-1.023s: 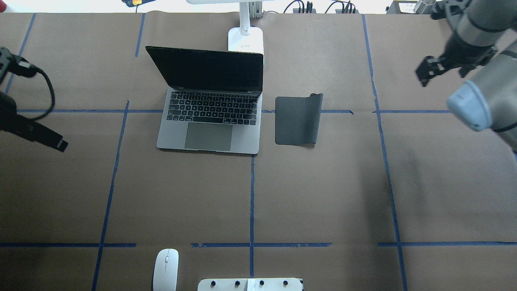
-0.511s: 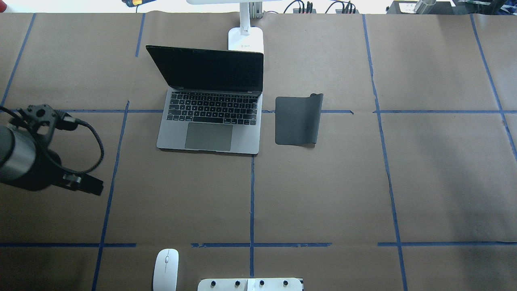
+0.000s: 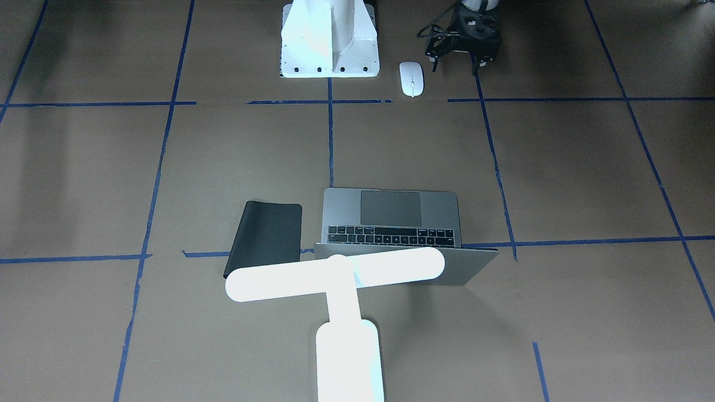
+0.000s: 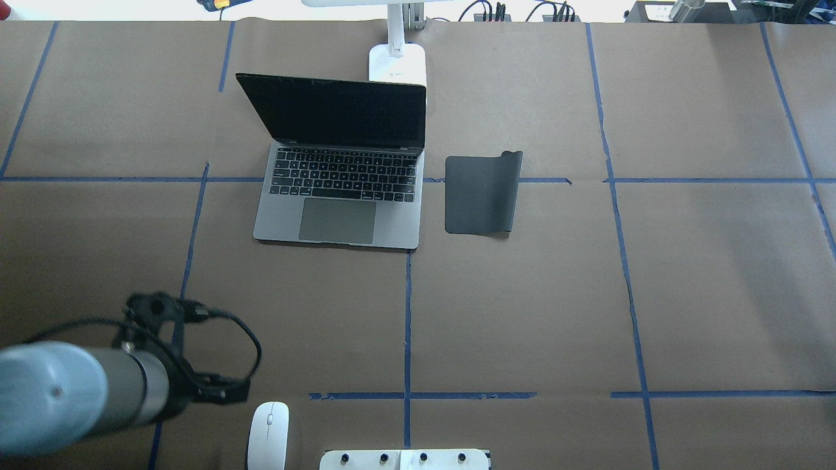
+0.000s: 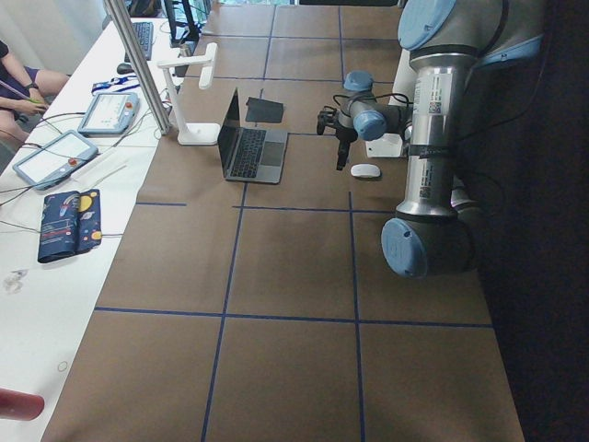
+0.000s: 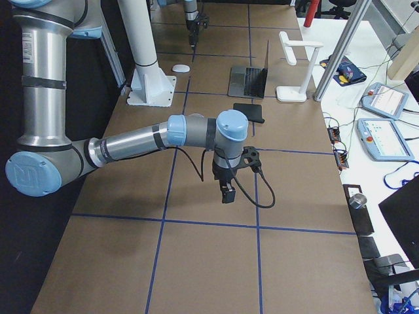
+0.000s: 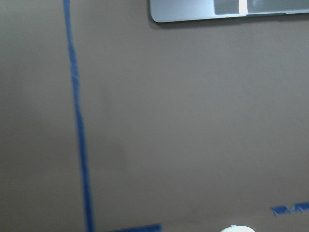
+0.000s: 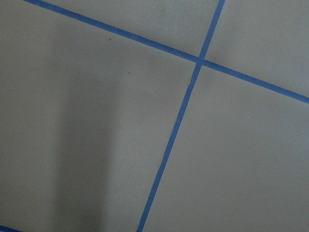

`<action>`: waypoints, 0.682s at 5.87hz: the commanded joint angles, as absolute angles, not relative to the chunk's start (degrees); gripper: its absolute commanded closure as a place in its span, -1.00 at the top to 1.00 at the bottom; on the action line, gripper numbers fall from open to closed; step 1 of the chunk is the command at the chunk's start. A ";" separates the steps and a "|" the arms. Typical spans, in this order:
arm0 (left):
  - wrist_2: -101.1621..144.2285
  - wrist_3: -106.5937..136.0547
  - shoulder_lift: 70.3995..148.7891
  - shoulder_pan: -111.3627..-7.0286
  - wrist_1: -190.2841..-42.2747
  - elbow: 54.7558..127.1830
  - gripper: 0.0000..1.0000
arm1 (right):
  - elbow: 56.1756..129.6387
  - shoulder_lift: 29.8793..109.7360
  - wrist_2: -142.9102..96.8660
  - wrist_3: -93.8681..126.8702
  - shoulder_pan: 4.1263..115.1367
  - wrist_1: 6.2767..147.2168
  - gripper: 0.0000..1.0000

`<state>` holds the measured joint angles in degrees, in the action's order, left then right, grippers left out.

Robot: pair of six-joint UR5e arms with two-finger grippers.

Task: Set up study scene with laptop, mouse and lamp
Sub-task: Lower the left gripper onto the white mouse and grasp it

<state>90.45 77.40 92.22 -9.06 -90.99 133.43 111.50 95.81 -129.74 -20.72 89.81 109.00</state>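
The grey laptop (image 4: 339, 196) stands open at mid-table, also in the front view (image 3: 391, 218). The glowing white lamp (image 3: 335, 273) stands behind it, its bar over the lid; its base shows from overhead (image 4: 397, 65). The white mouse (image 4: 268, 434) lies near the robot's edge, also in the front view (image 3: 411, 78). My left gripper (image 4: 222, 391) hangs just beside the mouse, apart from it; it is open. The left wrist view shows the mouse's tip (image 7: 237, 228). My right gripper (image 6: 227, 193) shows only in the right side view, over bare table; it is open.
A flat black mat (image 4: 482, 194) lies right of the laptop, one corner curled up. The white pedestal (image 3: 329, 39) with bolt holes stands next to the mouse. Blue tape lines cross the brown paper. Tablets and cables lie on the white bench (image 6: 386, 104) past the table.
My left arm has swung from the table's left side toward the near edge, ending beside the mouse. My right arm has left the overhead view. Laptop, lamp, mouse and mat have not moved.
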 commanded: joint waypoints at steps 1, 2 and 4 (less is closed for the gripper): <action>81.86 85.23 95.51 0.85 -91.32 128.53 1.00 | 110.92 96.68 -129.99 -20.83 90.09 108.63 1.00; 80.52 86.56 97.71 1.92 -91.41 125.02 1.00 | 110.92 96.59 -129.99 -20.74 90.17 108.63 1.00; 80.51 87.45 99.66 2.46 -93.32 122.09 1.00 | 111.09 96.68 -129.99 -20.74 90.18 108.63 1.00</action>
